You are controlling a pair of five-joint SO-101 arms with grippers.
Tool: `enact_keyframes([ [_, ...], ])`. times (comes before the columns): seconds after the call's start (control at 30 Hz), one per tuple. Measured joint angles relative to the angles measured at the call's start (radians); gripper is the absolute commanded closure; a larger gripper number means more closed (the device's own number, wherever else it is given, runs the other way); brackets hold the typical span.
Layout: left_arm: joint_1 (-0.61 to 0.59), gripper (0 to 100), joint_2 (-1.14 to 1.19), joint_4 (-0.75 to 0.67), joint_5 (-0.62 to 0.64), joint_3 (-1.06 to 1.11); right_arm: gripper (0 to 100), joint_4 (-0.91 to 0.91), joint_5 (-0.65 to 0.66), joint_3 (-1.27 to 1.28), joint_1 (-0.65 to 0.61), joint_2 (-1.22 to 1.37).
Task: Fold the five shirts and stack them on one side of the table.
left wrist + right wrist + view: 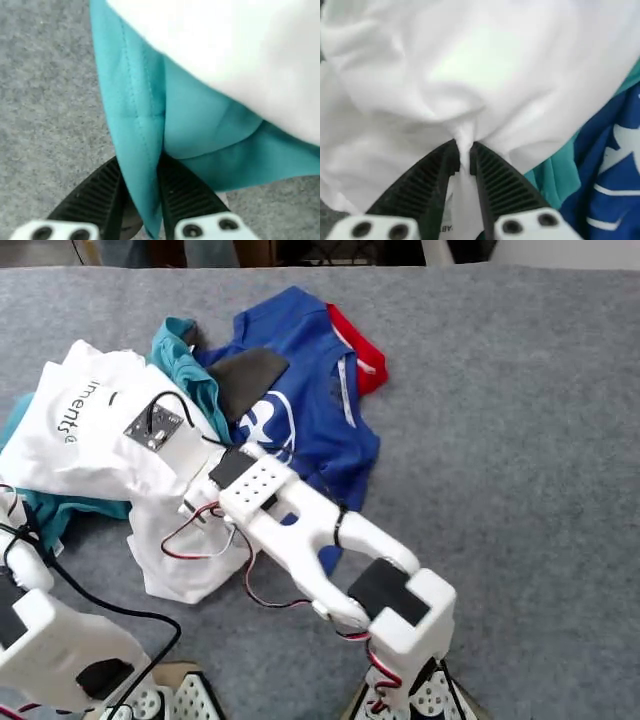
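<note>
Shirts lie heaped, unfolded, on grey felt counter (520, 390): crumpled white cotton shirt (90, 430) lies over teal knit shirt (140, 100), both just beside blue printed shirt (320, 410). Right claw (464, 150), near blue shirt, is clamped on a pinch of white. Left claw (142, 165), on pile's side far from blue shirt, is closed on teal fold. Prob. next: drag white toward blue shirt w/ teal anchored.

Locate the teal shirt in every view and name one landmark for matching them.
High view: teal shirt peeks out at the pile's left edge.
Left wrist view: its fold is pinched between the left gripper's fingers.
Right wrist view: a sliver between white shirt and blue shirt.
Landmark: the white shirt overlapping it.
</note>
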Motion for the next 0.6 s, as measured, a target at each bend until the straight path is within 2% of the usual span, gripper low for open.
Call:
enact_keyframes([
  [0.23,0.008,97,-0.002,-0.044,0.000,0.031,98.5,0.126,0.000,-0.101,0.127,-0.215],
  [0.37,0.008,97,-0.003,-0.051,0.000,0.035,98.5,0.166,0.005,-0.127,0.252,-0.347],
  [0.6,0.008,97,-0.003,-0.051,0.000,0.035,98.5,0.198,0.086,-0.127,0.511,-0.580],
])
